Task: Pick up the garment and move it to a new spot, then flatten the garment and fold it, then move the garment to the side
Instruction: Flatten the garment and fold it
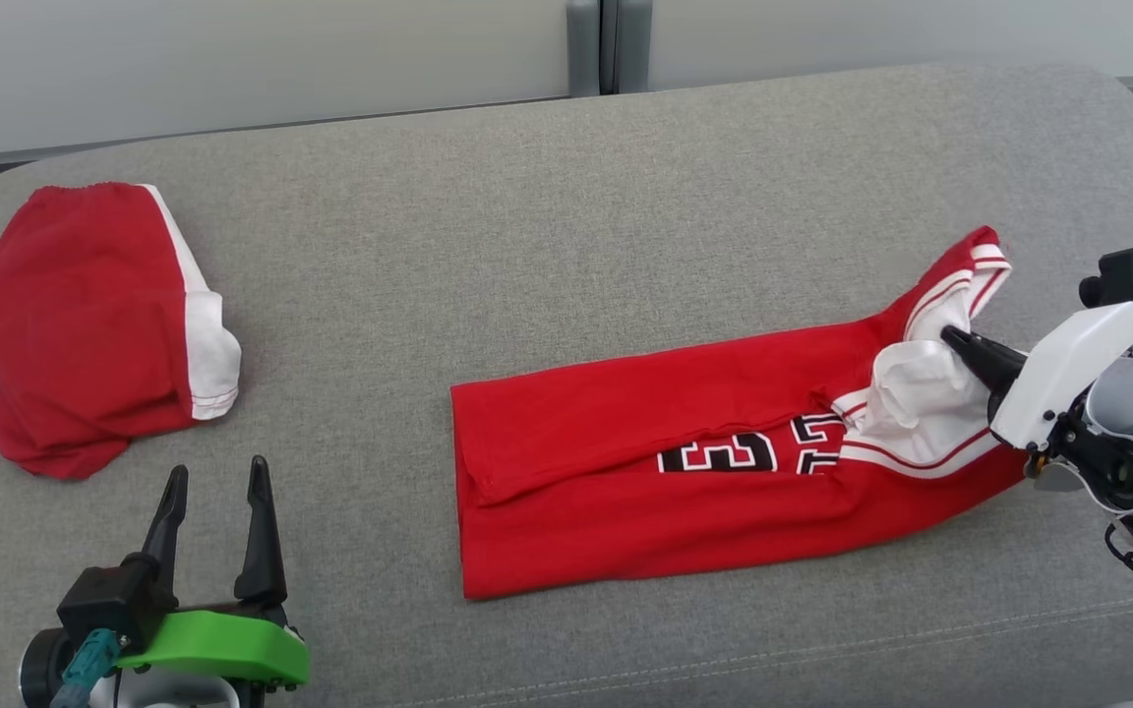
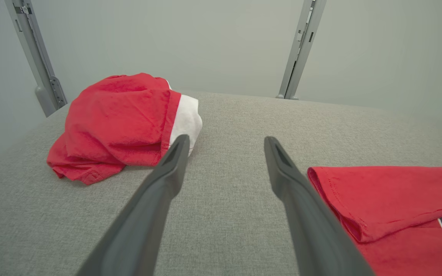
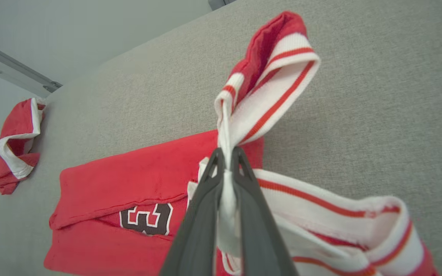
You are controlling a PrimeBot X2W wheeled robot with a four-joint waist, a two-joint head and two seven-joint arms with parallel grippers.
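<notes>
Right gripper (image 3: 226, 155): the 2 dark fingers are pinched together on a strip of white fabric, and almost no gap is visible. The strip belongs to the red-and-white striped trim of the red jersey (image 3: 129, 184). Can't tell if it's collar or armhole trim. Above the fingertips the trim stands up in a loop, clear of the cloth surface.

From the head camera, the right gripper (image 1: 960, 344) comes in from the right edge of the grey padded worktop (image 1: 566, 216). Its tips are buried in the bunched white fabric at the jersey's right end.

The red jersey (image 1: 626, 462) lies on the right half of the worktop, closer to the front edge than the back. It runs long-ways from about the centre out to the right edge. The hem end at the centre lies flat. The far long side is folded over toward the front, with a black number outlined in white poking out from under the flap; a 3 is readable. The right end is rumpled and raised.

Left gripper (image 1: 216, 470): fingers spread wide with nothing between them, sitting at the front left corner and pointing toward the back edge. In its wrist view the left gripper (image 2: 226, 140) has bare grey cloth in the gap, and the jersey's hem corner (image 2: 390, 191) is just right of its right finger.

A second red garment with a white panel (image 1: 85, 315) sits bunched at the left edge, well apart from the jersey.

Pale wall panels with a grey post (image 1: 611, 44) stand behind the back edge.
</notes>
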